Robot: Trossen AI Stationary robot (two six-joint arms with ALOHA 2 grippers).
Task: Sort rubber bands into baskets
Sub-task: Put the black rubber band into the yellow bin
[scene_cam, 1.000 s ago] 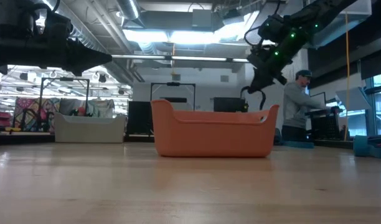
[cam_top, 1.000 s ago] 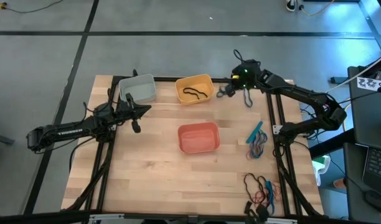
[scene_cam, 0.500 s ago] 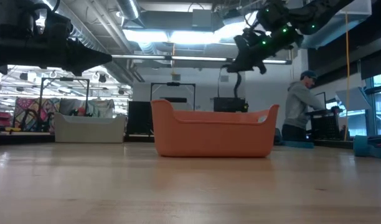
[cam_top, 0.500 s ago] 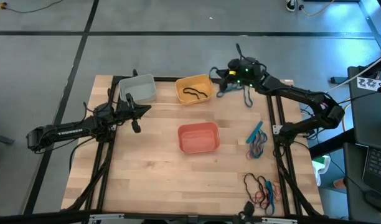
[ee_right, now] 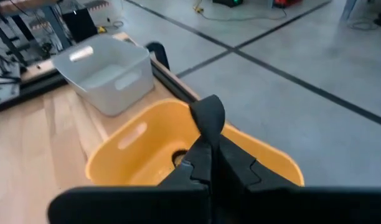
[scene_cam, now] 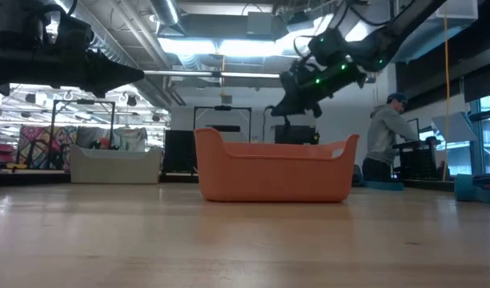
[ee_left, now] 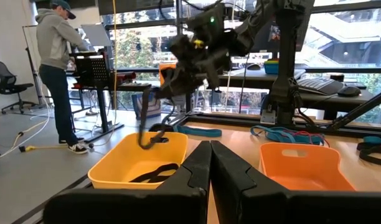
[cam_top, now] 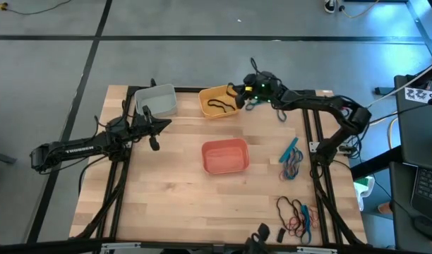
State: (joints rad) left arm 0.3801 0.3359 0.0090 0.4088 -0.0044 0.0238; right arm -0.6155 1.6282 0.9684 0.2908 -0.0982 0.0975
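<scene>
Upper centre, the right gripper [cam_top: 236, 92], fingers pinching a black rubber band [ee_left: 145, 122], hovers over the yellow basket [cam_top: 217, 94]; release squarely inside.

Both arms [cam_top: 75, 148] are dark, jointed links; the left one carries pale lettering along its forearm. Green lights [cam_top: 260, 87] glow at the right arm's wrist. Black cables [cam_top: 281, 109] loop off it. Fingers [ee_left: 197, 180] are matt black, wedge-shaped
</scene>
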